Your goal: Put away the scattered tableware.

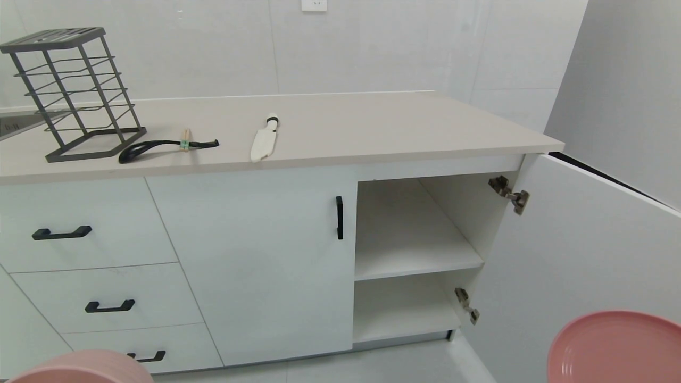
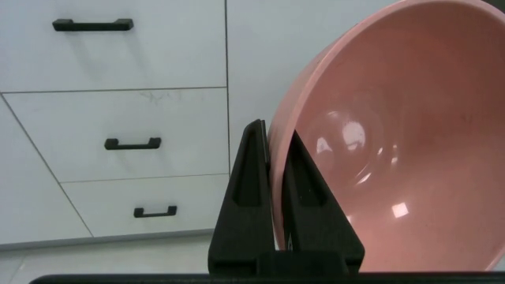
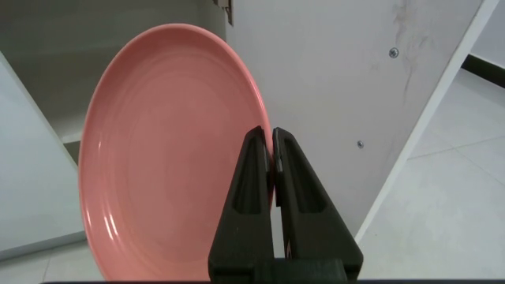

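The cabinet (image 1: 409, 255) stands open at about 4 o'clock in the head view, with two bare shelves inside and its door (image 1: 580, 250) swung out toward 3 o'clock. That door looks like the likeliest trouble. The plate (image 1: 617, 348) hangs low at 5 o'clock, just in front of the door, standing on edge and pinched only at its rim. A careless swing toward the shelves could clip the door or a shelf lip and twist the plate loose. The bowl (image 1: 85, 367), low at 7 o'clock before the drawers (image 1: 101, 266), is also held by its rim alone, and its overhanging weight could make it pivot or slip. On the counter (image 1: 346, 122) the rack (image 1: 74, 96) sits at 10 o'clock. A black ladle (image 1: 159, 146) lies beside the rack's foot and a pale knife (image 1: 264, 139) near 12 o'clock, both not yet put away. The right gripper (image 3: 268, 134) is drawn in narrow, its fingers clamping the plate's (image 3: 173, 158) rim between them. The left gripper (image 2: 274, 138) is equally narrow, with one finger inside the bowl (image 2: 410, 134) and one outside its wall.
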Motion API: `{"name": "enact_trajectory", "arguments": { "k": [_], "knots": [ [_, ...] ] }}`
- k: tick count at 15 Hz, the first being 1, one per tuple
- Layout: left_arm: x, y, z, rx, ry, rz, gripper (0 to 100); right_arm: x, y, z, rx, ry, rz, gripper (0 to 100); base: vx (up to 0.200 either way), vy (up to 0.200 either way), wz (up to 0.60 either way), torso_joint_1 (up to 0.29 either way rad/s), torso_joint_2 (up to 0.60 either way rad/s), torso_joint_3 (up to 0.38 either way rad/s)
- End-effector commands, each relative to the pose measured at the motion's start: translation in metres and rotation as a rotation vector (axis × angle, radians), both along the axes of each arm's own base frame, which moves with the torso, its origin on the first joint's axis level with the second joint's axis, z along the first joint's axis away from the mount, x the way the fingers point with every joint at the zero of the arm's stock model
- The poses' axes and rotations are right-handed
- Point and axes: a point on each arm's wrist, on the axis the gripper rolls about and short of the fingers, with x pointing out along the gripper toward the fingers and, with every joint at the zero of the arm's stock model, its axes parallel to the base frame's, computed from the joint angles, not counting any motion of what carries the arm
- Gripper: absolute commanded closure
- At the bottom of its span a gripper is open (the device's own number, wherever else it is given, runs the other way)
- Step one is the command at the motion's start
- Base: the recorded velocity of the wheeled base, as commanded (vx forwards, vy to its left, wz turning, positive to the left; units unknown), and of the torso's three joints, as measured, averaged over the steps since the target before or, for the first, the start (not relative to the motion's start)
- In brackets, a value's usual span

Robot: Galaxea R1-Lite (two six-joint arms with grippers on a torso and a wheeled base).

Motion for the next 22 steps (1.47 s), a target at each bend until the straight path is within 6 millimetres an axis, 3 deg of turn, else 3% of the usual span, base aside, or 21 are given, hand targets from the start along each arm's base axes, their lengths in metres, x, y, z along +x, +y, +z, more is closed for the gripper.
{"name": "enact_trajectory", "arguments": {
  "k": [1,13,22],
  "knots": [
    [0.0,0.0,0.0,0.001,0.002,0.001,100,0.0,0.0,0.0,-0.001,0.002,-0.002,100,0.0,0.0,0.0,0.0,0.0,0.0],
    [0.0,0.0,0.0,0.02,0.002,-0.002,100,0.0,0.0,0.0,-0.004,0.001,0.021,100,0.0,-0.05,0.0,-0.001,0.04,0.026],
    [0.0,0.0,0.0,0.024,0.003,-0.005,100,0.011,-0.001,0.002,-0.074,0.133,0.454,100,0.067,0.044,0.0,-0.001,0.0,0.0]
  ]
}}
